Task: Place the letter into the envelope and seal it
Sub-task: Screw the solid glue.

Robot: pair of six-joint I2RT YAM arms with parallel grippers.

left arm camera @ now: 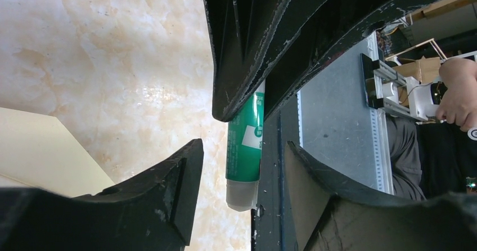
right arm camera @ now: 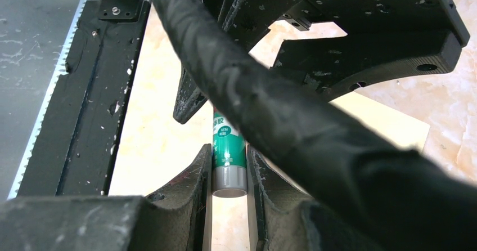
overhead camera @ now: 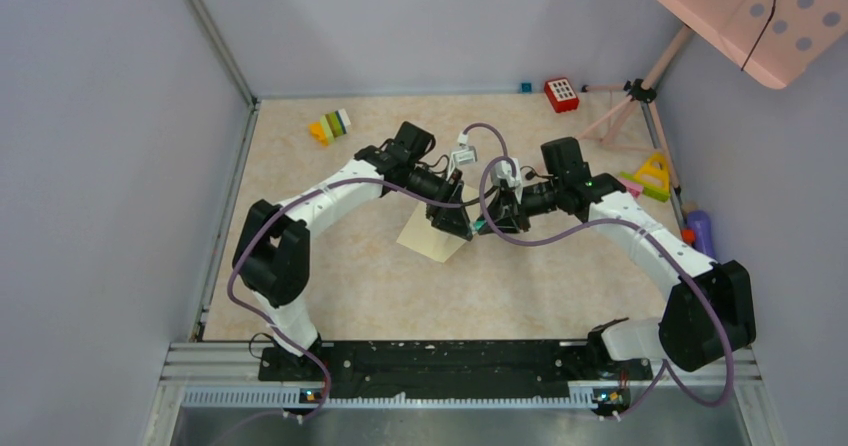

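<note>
The pale cream envelope (overhead camera: 428,238) lies flat mid-table, partly under both grippers; a corner of it shows in the left wrist view (left arm camera: 39,149) and part of it behind the arm in the right wrist view (right arm camera: 388,124). My right gripper (right arm camera: 229,149) (overhead camera: 497,218) is shut on a green glue stick (right arm camera: 228,141), its grey end toward the camera. My left gripper (left arm camera: 242,145) (overhead camera: 452,222) faces it, open, fingers apart on either side of the stick's clear cap end (left arm camera: 243,192) without touching. The letter does not show.
Coloured blocks (overhead camera: 330,126), a red toy (overhead camera: 561,94), a tripod (overhead camera: 640,96), a yellow triangle toy (overhead camera: 655,174) and a purple object (overhead camera: 701,231) sit at the back and right. The black base rail (overhead camera: 430,361) runs along the near edge. A person (left arm camera: 455,93) stands beyond it.
</note>
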